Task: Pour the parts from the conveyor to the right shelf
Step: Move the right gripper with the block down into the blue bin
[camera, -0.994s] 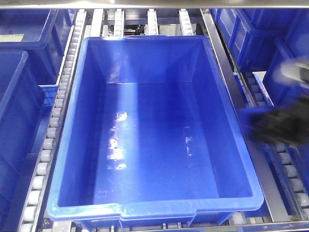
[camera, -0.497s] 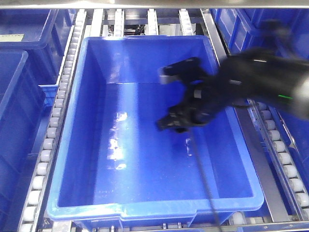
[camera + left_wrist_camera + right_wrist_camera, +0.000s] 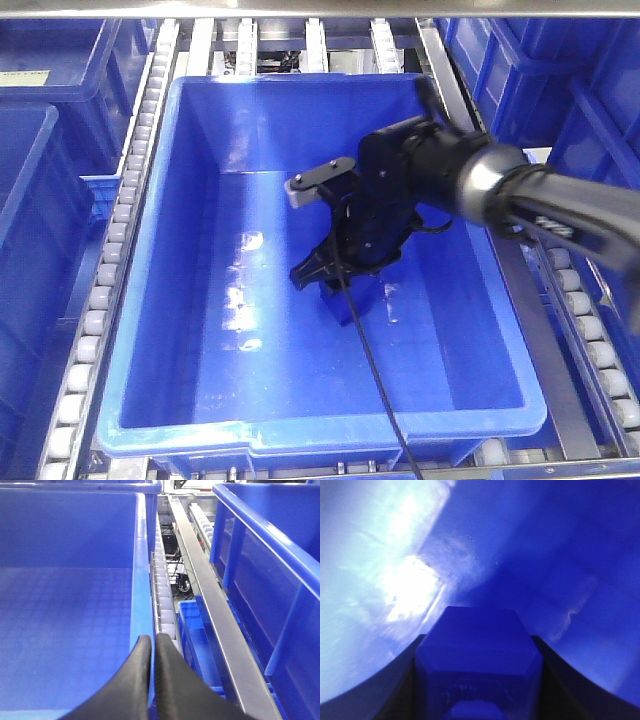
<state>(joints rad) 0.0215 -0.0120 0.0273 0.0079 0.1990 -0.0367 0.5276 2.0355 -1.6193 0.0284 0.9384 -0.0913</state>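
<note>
Since a moment ago the right gripper [image 3: 335, 278] has dropped deeper into the crate [image 3: 160, 300] on the right shelf [image 3: 455, 110], jaws pinching the blue part [image 3: 479, 650] near the floor, so release looks close, while the left gripper [image 3: 151, 647] waits pressed together.

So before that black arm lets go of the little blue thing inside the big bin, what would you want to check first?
1. Small blue plastic block held between the right end effector's fingers: ok, the right wrist view shows it between both.
2. End effector inside the large glossy blue plastic crate, not over its rim: ok.
3. Block low, near the crate floor: looks ok, exact gap cannot tell.
4. Crate floor under the block free of other items: ok in the front view.
5. Left end effector out of the way: ok, shut, over the steel roller lane beside another crate.
6. Trailing black cable clear of the block: cannot tell.
</note>
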